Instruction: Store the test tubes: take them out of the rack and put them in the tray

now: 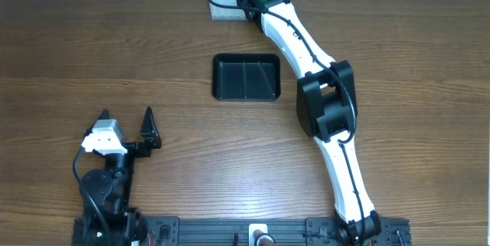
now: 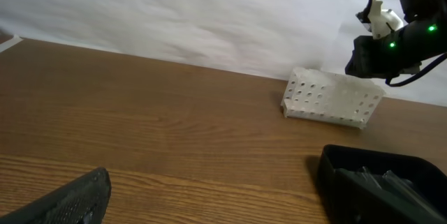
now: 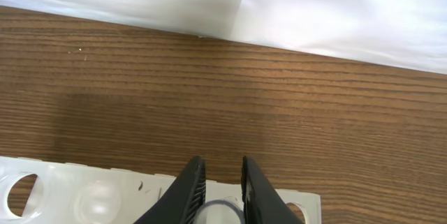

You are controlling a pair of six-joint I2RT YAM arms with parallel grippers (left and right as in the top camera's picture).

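Top view: the right arm is seen stretched from its base up the counter (image 1: 413, 54), bent at a dark elbow and angled across the middle, so that the right end effector (image 3: 221, 165) is held directly over the white rack (image 1: 223, 4). In the right wrist view its two dark fingers are pointed downward and drawn close together, clenched on the round rim of a test tube (image 3: 222, 211), which is seated between them at the rack's near edge. Open round holes of the rack (image 3: 98, 196) are spread out on both sides of the fingers. The black tray (image 1: 217, 77) is placed on the counter near this end effector, back toward the arm's base and apart from the rack. The left arm is kept folded close to its base, with the left end effector (image 1: 126, 113) released, its fingers splayed wide and nothing held between them. Seen in the left wrist view, rack (image 2: 334, 98) and tray (image 2: 328, 172) are both located well ahead of the left end effector and off to one side, the rack being the farther of the two.
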